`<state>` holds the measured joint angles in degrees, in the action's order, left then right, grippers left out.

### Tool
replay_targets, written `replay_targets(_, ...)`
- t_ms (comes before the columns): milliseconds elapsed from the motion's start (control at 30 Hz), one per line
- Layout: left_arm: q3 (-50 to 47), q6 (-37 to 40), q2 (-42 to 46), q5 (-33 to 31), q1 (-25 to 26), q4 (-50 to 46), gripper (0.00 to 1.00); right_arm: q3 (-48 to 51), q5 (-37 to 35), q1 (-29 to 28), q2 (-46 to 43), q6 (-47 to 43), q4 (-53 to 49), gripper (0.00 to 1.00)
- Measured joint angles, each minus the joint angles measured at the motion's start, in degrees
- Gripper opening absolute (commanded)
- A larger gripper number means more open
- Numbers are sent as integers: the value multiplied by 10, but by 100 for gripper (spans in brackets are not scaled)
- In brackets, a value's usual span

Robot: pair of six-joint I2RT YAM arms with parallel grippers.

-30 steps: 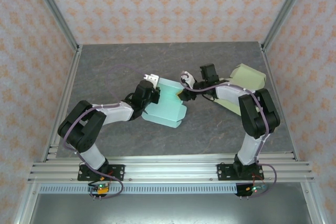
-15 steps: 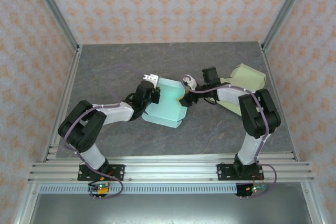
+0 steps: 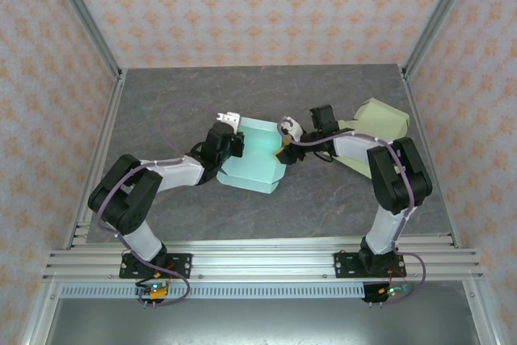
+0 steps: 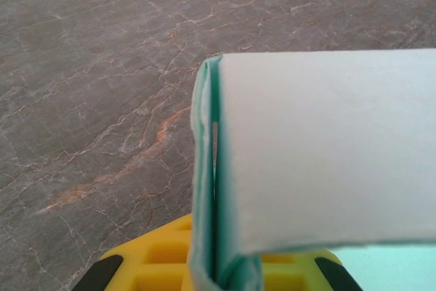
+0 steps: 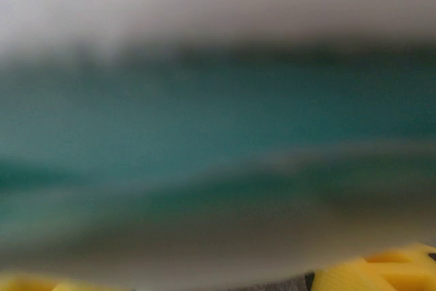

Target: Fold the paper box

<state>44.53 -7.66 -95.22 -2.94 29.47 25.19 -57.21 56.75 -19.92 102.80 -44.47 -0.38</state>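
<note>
Pinching the paper box at its left edge, the left gripper should hold firm, while the right gripper — grip too blurred to tell — creases the right side squarely.

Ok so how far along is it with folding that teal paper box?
Partway. Done: the teal paper box has one side wall doubled over, as the left wrist view shows. In hand: the left gripper pinches that wall, and the right gripper sits at the opposite edge, its grip too blurred to judge. Left: from above the box looks flattish rather than closed, so more folds likely remain.
</note>
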Motion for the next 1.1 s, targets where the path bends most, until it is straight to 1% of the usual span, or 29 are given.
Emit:
replay_targets(33,0,0,0,3,0,1,0,0,-2,-3,0,-5,0,47)
replay_targets(167,0,0,0,8,0,0,0,0,-13,-6,0,-10,5,43)
replay_targets(200,0,0,0,8,0,0,0,0,-15,-5,0,-7,10,39)
replay_targets(300,0,-7,1,5,-3,2,0,18,-26,-7,0,31,69,39)
replay_targets(333,0,-9,1,2,-3,2,0,29,-28,-8,0,50,94,41)
replay_targets(400,0,-13,1,-3,-3,-1,0,56,-31,-11,0,91,152,55)
replay_targets(533,0,-34,1,-10,-2,-9,0,109,-52,-12,-1,180,273,68)
replay_targets(633,9,-67,0,-33,-3,-40,0,130,-60,-12,-15,223,315,71)
replay_targets(767,32,-133,-7,-60,-10,-75,0,161,-83,-12,-64,295,359,71)
replay_targets(867,47,-212,-7,-83,-16,-118,0,197,-146,-12,-112,396,409,67)
replay_targets(967,63,-303,-7,-99,-22,-167,0,243,-247,-22,-161,527,442,66)
replay_targets(1033,71,-371,-7,-105,-25,-196,0,268,-311,-45,-197,599,439,71)
replay_targets(1100,79,-427,-7,-107,-25,-221,0,272,-358,-76,-229,649,415,76)
